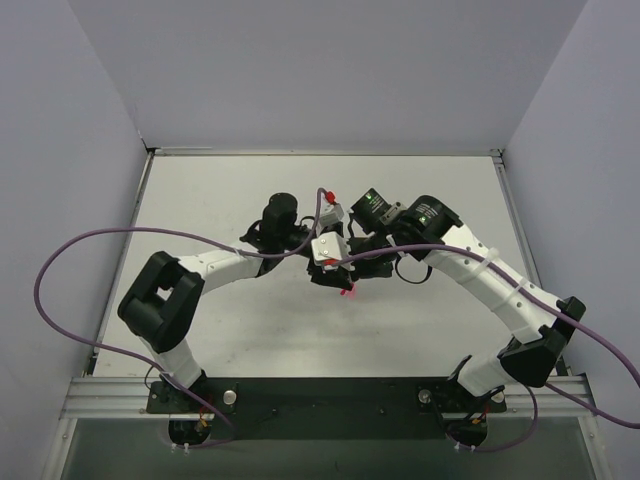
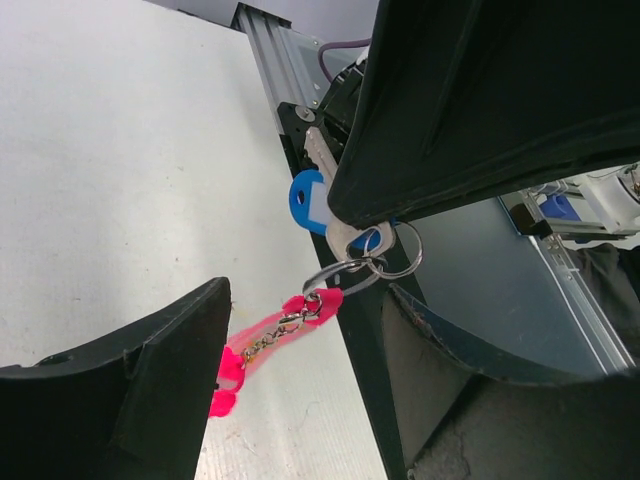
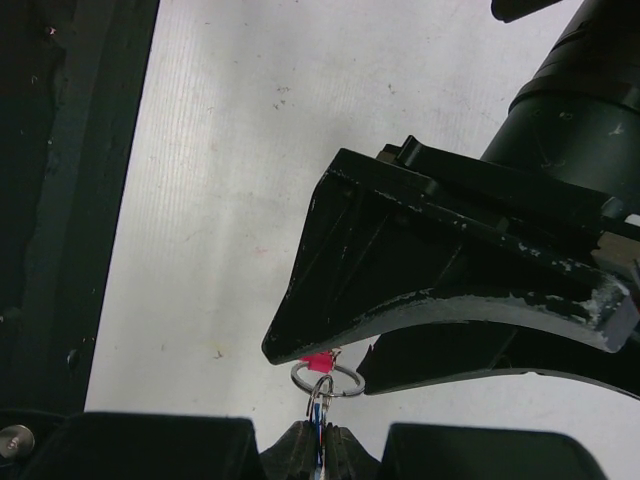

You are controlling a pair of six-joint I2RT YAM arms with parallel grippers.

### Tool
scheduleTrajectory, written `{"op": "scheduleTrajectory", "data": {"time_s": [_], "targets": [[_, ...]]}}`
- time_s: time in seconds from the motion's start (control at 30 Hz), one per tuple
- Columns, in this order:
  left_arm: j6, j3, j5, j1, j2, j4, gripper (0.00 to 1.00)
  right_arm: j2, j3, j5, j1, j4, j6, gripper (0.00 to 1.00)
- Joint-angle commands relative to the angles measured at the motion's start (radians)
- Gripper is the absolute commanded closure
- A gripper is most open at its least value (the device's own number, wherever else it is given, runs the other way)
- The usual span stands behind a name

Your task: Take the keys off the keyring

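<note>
My right gripper (image 3: 320,437) is shut on the blue key (image 2: 308,200). In the left wrist view the key's silvery blade points up beside that gripper's black body. The thin silvery keyring (image 2: 345,272) hangs just below the right gripper, linked to a second small ring (image 2: 402,250). A bright pink piece (image 2: 270,335) hangs from it on a short chain, above the white table (image 1: 240,320). My left gripper (image 2: 305,300) is open, one finger (image 2: 150,390) on each side of the pink piece and the keyring (image 3: 327,381), not touching them. From the top the pink piece (image 1: 347,292) shows under both grippers.
An aluminium rail (image 1: 330,390) and a black base plate (image 1: 330,405) run along the table's near edge, and the rail (image 2: 285,60) also shows from the left wrist. Purple cables (image 1: 90,250) loop off both arms. Grey walls enclose the table on three sides.
</note>
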Motion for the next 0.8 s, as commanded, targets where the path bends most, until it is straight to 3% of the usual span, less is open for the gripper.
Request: {"op": "scheduleTrajectory", "data": {"time_s": [0.0, 0.33, 0.77], "targets": [[-0.041, -0.004, 0.025, 0.008, -0.051, 0.124, 0.29, -0.001, 0.014, 0.023, 0.007, -0.041, 0.002, 1.00], [-0.150, -0.022, 0.036, 0.016, -0.030, 0.243, 0.34, -0.001, -0.003, 0.014, 0.010, -0.038, 0.002, 1.00], [-0.491, -0.056, 0.076, 0.043, 0.038, 0.679, 0.34, -0.007, -0.002, 0.040, 0.009, -0.038, 0.002, 1.00]]}}
